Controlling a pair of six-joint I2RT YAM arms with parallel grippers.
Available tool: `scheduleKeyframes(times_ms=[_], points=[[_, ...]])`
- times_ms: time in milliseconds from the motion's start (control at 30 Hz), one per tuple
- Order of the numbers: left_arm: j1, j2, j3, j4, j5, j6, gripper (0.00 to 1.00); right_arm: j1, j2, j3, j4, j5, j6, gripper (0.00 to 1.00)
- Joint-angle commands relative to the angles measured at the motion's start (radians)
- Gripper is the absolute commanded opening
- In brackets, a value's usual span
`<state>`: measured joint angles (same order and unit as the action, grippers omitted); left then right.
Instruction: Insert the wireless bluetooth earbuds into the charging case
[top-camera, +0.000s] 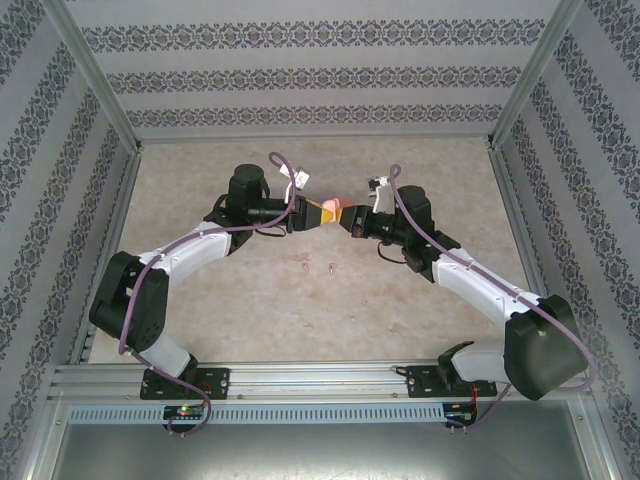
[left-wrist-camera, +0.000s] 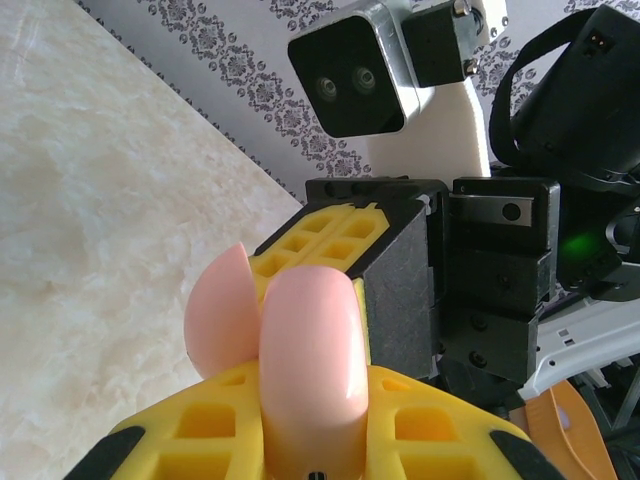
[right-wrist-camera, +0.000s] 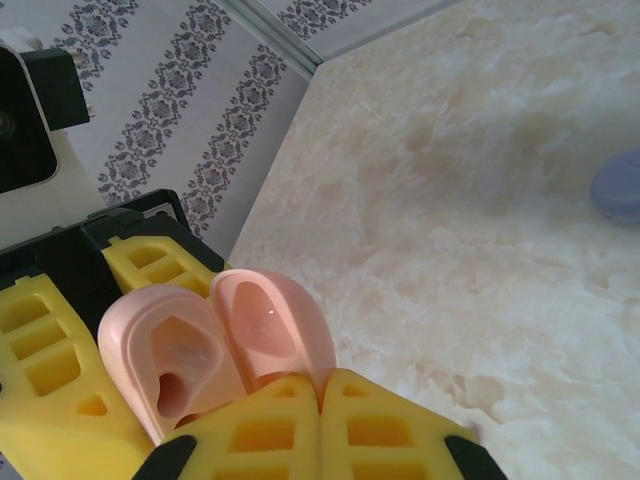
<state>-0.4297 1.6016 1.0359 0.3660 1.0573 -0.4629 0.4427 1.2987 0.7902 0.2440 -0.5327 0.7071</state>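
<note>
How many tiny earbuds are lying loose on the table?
2. The left earbud and the right earbud lie apart, side by side on the table, below the pink case in the top view. Others may be hidden.

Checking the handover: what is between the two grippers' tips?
The open pink case, clamped in the left gripper, close before the shut right gripper; the top view and both wrist views show it.

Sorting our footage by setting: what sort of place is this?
Probably a lab robot test cell: patterned walls on aluminium framing enclose a marble-look tabletop, with left arm and right arm bolted to the near rail.
</note>
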Motion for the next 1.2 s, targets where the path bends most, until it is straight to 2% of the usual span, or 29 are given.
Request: scheduleKeyframes(times_ms=[0,67,167,233,367,533,633,833,1167], points=[[-0.007,0.015,-0.010,0.028,0.041,-0.011,0.00,0.001,0.002,0.044,0.040,0.007,-0.008,0.00],[-0.008,0.019,-0.007,0.020,0.026,-0.011,0.03,0.001,0.002,0.046,0.033,0.012,-0.008,0.00],[-0.006,0.016,-0.007,0.005,-0.024,-0.008,0.17,0.001,0.004,0.052,0.009,0.034,-0.019,0.00],[-0.005,0.013,-0.003,-0.017,-0.074,-0.001,0.31,-0.001,0.007,0.059,-0.013,0.050,-0.030,0.00],[0.009,0.003,-0.003,-0.020,-0.153,0.000,0.45,-0.005,0.016,0.084,-0.078,0.089,-0.064,0.00],[0.053,-0.022,0.002,-0.022,-0.189,-0.002,0.61,-0.023,0.029,0.122,-0.161,0.114,-0.120,0.00],[0.074,-0.033,0.042,-0.101,-0.185,0.049,0.74,-0.030,0.044,0.163,-0.221,0.122,-0.180,0.00],[0.086,-0.009,0.184,-0.377,-0.168,0.243,0.85,-0.045,0.113,0.277,-0.369,0.120,-0.344,0.00],[0.093,0.128,0.473,-0.869,-0.072,0.565,0.88,-0.066,0.214,0.442,-0.576,0.085,-0.626,0.00]])
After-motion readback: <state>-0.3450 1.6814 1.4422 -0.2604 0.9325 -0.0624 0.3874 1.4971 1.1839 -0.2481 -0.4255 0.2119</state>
